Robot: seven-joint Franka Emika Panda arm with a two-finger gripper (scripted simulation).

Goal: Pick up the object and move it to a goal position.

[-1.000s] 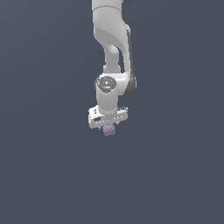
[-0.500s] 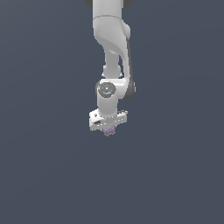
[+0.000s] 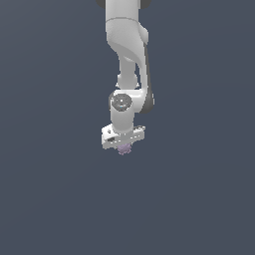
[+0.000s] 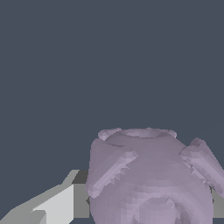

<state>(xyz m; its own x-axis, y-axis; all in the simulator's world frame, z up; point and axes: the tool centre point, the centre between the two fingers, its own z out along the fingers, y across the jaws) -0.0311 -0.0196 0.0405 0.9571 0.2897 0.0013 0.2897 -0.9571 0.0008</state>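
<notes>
Jaws pinch the object point(image 3: 124, 148) point(image 4: 151, 179), a pale purple, bumpy, rounded lump.

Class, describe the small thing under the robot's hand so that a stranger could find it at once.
Follow the white arm down to its hand. Tucked just beneath it sits a small pale purple lump. It is bumpy and roughly round, the only coloured thing against the plain dark grey background.

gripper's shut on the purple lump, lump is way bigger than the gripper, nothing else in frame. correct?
Not quite. The purple lump is much smaller than the gripper, as the exterior view shows; it only fills the wrist view because that camera sits close. The rest holds: the gripper is shut on it, with nothing else in frame.
</notes>
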